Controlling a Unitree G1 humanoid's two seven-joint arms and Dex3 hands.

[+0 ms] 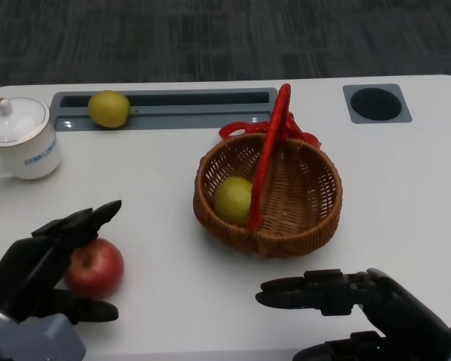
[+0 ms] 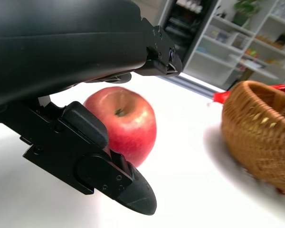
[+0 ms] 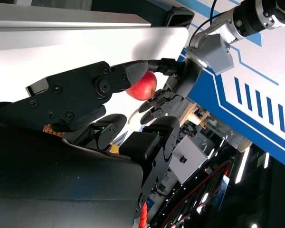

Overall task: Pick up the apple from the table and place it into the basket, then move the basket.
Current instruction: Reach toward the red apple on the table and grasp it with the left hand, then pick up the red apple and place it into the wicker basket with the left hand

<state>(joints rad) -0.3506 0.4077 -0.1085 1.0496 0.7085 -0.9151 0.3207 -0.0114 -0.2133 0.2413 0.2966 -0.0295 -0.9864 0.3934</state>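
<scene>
At the worktop's (image 1: 158,165) near-left corner, the round red apple (image 1: 95,266) sits between your left hand's (image 1: 37,271) spread fingers, ungripped. Close evenly around its middle before lifting toward the brown wicker basket (image 1: 316,218). Right hand (image 1: 346,297) idles empty, fingers extended.

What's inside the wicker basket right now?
The brown wicker basket with a red handle holds one yellow-green round fruit, resting against its near-left wall. The handle crosses in front of the fruit's right edge, hiding a strip of it. The rest of the visible floor is bare weave.
</scene>
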